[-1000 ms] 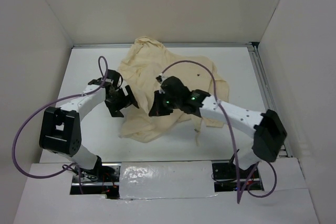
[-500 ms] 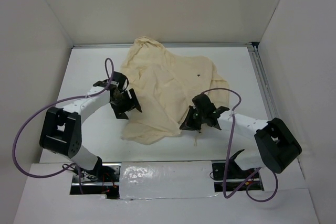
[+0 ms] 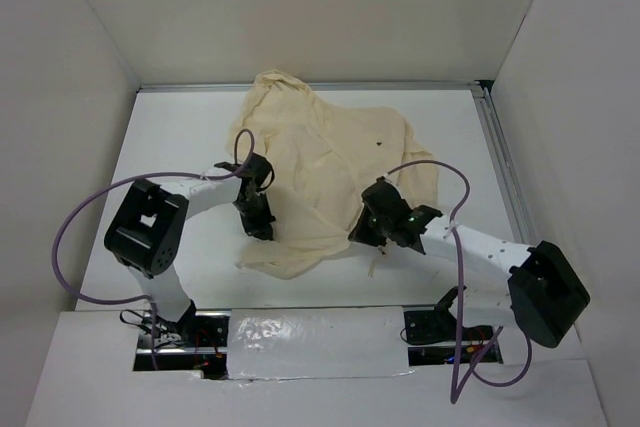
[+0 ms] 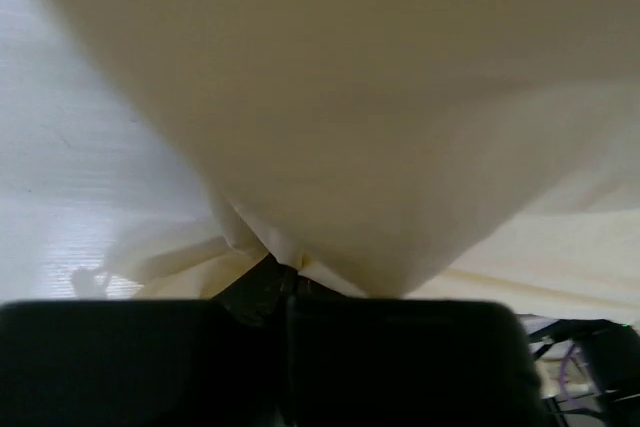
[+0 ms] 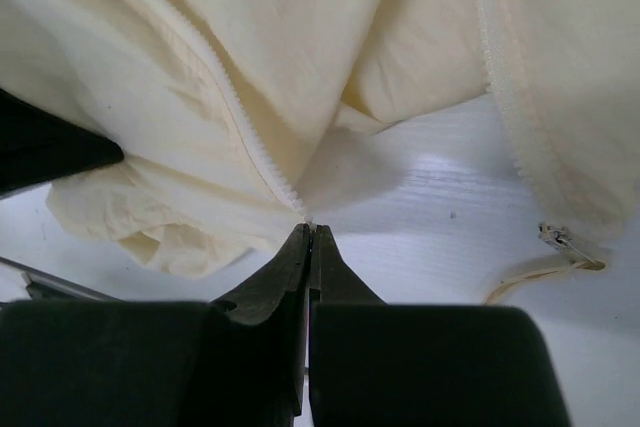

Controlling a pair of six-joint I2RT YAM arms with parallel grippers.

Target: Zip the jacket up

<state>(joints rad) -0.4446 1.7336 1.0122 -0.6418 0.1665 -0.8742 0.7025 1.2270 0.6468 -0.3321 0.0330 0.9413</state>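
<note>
Jacket [image 3: 320, 162]: cream, thin, soft, much creased. From above I see it heaped on the middle of the white bench [image 3: 170, 137], with its far end at the back wall [image 3: 300, 17] and its near hem short of the arm bases.

Left pincer [image 3: 262, 231]: at the jacket's left edge. Only its own wrist camera shows me the grip. The black fingers are clenched on a fold, and the cloth rises from the tips in a smooth, taut tent that fills most of that view.

Right pincer [image 5: 310, 232]: at the jacket's near right edge. In its wrist view the fingers are pressed together, pinching the lower end of one zipper row [image 5: 235, 112], whose fine pale teeth run up and left. A second zipper row [image 5: 510, 97] hangs to the right, apart from the first. A small metal zipper pull [image 5: 560, 239] lies on the bench at its foot. None of this zipper detail shows in the overhead view.

Room: white bench surface shows left of the jacket and along the right rail [image 3: 500, 167]. Side walls stand close on both sides. Purple cables [image 3: 75, 237] loop beside each arm.
</note>
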